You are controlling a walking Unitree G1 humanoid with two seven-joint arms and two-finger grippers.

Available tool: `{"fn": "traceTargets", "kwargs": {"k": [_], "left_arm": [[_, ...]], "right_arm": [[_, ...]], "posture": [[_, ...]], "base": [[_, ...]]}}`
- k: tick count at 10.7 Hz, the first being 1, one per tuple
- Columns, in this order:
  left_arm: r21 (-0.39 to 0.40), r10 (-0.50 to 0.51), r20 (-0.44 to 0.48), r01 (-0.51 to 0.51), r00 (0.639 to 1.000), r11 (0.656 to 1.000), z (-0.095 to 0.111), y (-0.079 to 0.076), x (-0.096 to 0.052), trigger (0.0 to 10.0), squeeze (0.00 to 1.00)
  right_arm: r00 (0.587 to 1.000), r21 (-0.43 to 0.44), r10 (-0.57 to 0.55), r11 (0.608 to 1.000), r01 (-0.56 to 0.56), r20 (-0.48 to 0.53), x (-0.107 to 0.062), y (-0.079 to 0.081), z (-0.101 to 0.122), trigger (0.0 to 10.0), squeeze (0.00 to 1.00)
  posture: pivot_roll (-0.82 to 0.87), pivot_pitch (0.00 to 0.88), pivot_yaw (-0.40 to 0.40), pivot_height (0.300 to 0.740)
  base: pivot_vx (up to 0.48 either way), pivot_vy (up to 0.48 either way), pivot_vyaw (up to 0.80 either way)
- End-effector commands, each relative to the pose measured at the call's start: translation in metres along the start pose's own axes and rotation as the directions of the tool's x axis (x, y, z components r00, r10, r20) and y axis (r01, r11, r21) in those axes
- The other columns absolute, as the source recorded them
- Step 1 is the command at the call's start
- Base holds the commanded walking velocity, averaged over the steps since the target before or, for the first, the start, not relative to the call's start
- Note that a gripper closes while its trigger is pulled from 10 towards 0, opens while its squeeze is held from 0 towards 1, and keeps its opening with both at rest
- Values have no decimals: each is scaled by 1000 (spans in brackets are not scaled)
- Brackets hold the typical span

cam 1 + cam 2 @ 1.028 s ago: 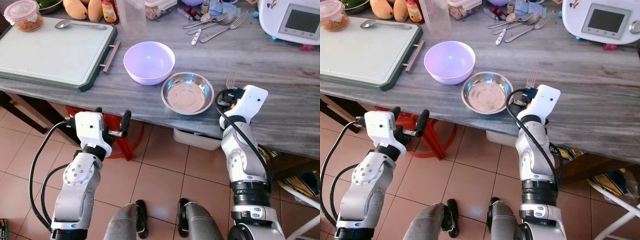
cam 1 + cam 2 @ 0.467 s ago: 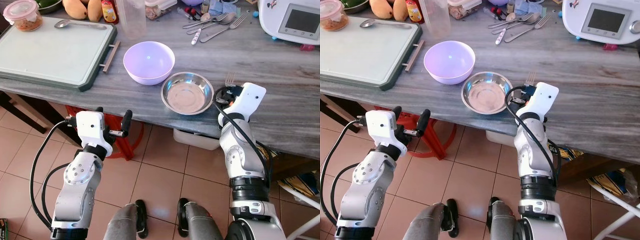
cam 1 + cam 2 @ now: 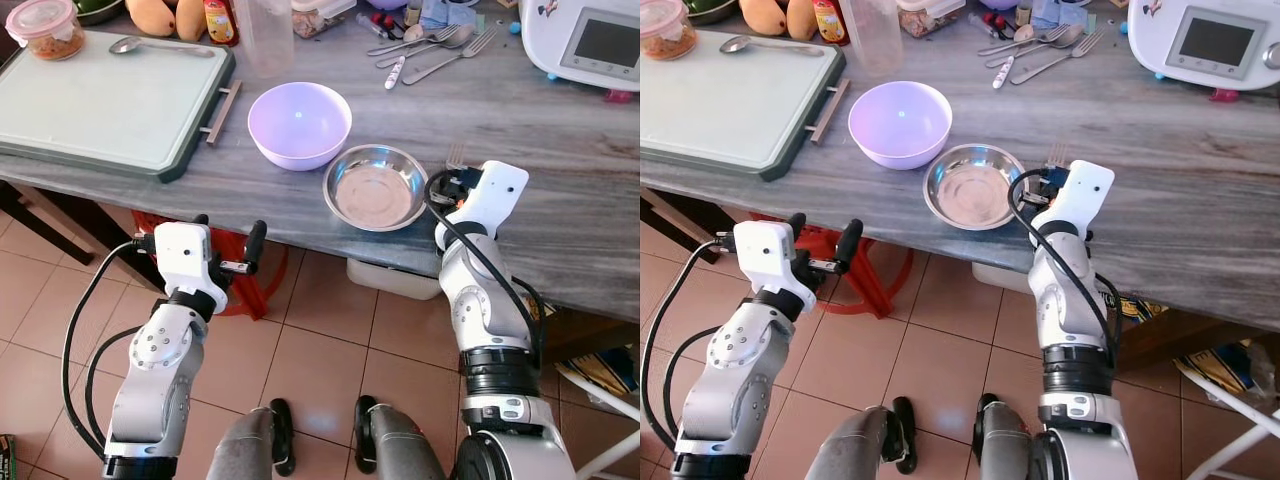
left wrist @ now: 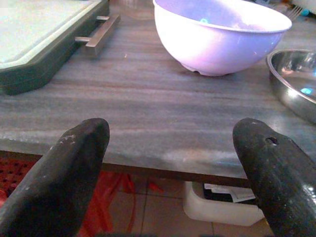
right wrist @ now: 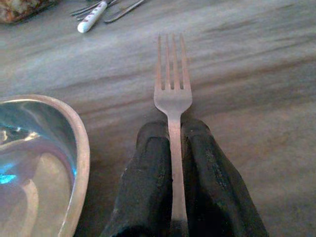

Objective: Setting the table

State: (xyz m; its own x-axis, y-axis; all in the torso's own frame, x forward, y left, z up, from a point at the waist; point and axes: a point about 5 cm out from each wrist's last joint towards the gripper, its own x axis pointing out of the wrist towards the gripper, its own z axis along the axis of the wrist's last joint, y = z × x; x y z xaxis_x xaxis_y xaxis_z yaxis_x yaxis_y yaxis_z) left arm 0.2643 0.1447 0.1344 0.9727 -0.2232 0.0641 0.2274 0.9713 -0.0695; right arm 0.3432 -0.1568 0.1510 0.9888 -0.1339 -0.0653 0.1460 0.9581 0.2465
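Jaws clamped, right gripper (image 5: 173, 148) holding fork (image 5: 172, 89)

Grey wood-grain table (image 3: 560, 150), terracotta tiled floor (image 3: 320, 340), red plastic stool (image 3: 245, 285) beneath

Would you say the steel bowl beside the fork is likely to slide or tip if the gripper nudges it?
The steel bowl looks thin and shallow, so probably light and apt to slide on the smooth table. Its low, wide shape suggests tipping is unlikely. The right gripper holds the fork close beside it.
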Motion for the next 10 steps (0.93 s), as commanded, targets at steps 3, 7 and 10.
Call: {"fn": "traceTargets", "kwargs": {"k": [3,7,10], "left_arm": [[-2,2,-16,-2,1000,1000,-3,0,-3,10000,0],[-4,0,-12,0,1000,1000,-2,-1,-2,10000,0],[-6,-2,-10,2,1000,1000,-2,-2,-1,10000,0]], "right_arm": [[981,-33,-46,999,41,-187,-9,-16,-41,10000,992],[989,-62,-34,998,25,-145,-10,-20,-33,10000,1000],[997,-68,-24,998,19,-78,-13,-21,-24,10000,1000]], "posture": [[7,262,42,740],[4,258,44,740],[1,257,46,740]], "base": [[0,0,0],[0,0,0],[0,0,0]]}}
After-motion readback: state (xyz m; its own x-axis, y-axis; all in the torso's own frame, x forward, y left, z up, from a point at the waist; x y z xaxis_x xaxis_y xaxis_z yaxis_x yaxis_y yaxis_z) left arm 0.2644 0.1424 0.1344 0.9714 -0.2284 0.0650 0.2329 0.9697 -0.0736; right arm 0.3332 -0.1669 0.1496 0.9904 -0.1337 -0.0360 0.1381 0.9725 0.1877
